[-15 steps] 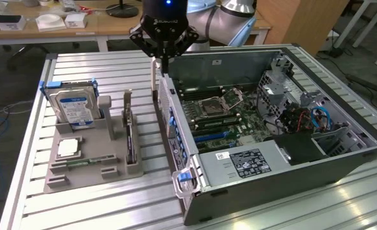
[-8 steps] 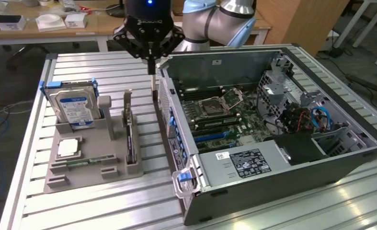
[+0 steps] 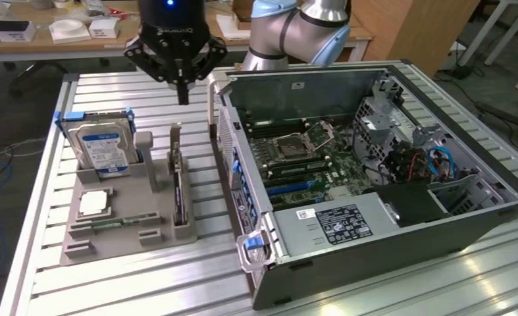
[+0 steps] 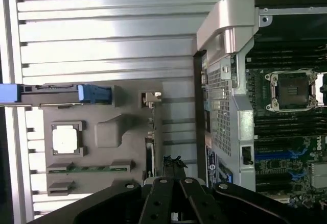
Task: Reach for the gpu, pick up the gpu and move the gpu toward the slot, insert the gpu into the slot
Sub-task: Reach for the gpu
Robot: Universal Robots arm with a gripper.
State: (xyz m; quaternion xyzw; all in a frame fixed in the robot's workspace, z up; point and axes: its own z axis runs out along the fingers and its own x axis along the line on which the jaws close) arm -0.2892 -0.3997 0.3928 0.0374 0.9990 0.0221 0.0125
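Observation:
The gpu [image 3: 179, 176] is a thin dark card standing on edge in a grey holder [image 3: 127, 245], its silver bracket at the far end. In the wrist view the gpu [image 4: 149, 152] appears edge-on, with the bracket near the holder's rim [image 4: 107, 132]. My gripper [image 3: 184, 99] hangs above and behind the card, fingers shut together with nothing between them. Its fingertips [image 4: 173, 164] sit close beside the card's edge in the wrist view. The blue slot [image 3: 289, 187] lies on the motherboard inside the open computer case [image 3: 241, 164], and the slot [image 4: 276, 155] also shows from the wrist.
The holder also carries a hard drive [image 3: 105, 148] with a blue label, a processor chip [image 3: 95, 203] and a green memory stick [image 3: 114, 225]. The case wall [image 4: 225, 81] rises right beside the holder. Cluttered desks stand behind the slatted metal table [image 3: 153, 283].

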